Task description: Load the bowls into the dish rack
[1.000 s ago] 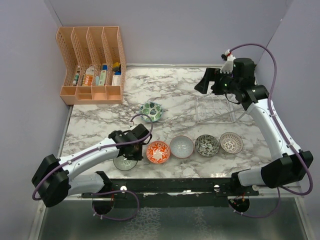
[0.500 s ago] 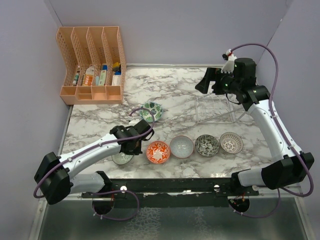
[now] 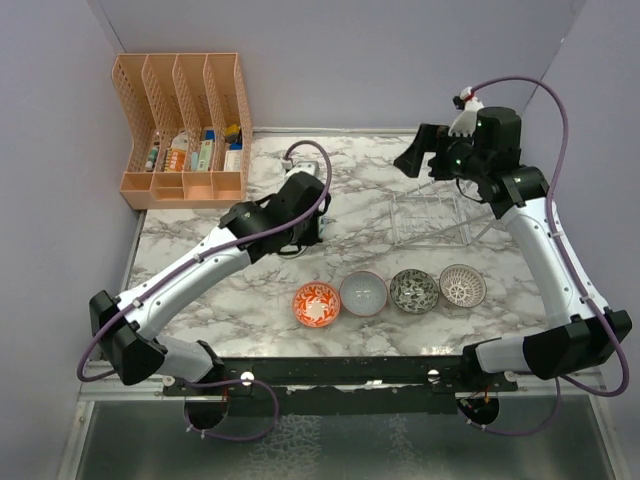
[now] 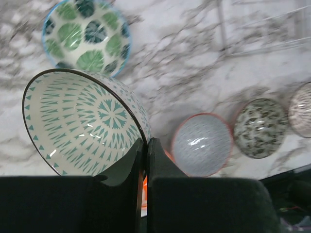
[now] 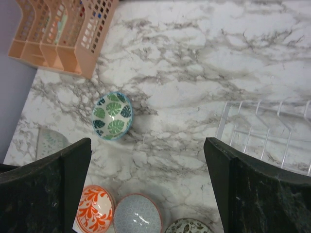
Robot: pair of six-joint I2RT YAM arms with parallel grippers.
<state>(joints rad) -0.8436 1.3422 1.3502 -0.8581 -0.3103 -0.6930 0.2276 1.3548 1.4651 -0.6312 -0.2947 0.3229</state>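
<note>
My left gripper [image 4: 145, 143] is shut on the rim of the pale green bowl [image 4: 82, 124] and holds it tilted above the marble. Below it lies the green-leaf bowl [image 4: 86, 36], which the right wrist view also shows as a green-leaf bowl [image 5: 112, 115]. A row stands near the front: red-orange bowl [image 3: 316, 304], light blue-grey bowl [image 3: 363, 293], dark speckled bowl [image 3: 414, 290], pink-white lattice bowl [image 3: 462, 285]. The clear dish rack [image 3: 430, 218] holds nothing. My right gripper [image 3: 415, 160] hovers open above the rack's far left side, with nothing between its fingers.
An orange file organizer [image 3: 185, 130] with small items stands at the back left corner. Purple walls close in the left, back and right sides. The left arm [image 3: 200, 265] stretches diagonally across the left half of the table.
The left gripper closed on the pale green bowl in the front row, lifted it and carried it back and to the right. The right arm barely shifted.
</note>
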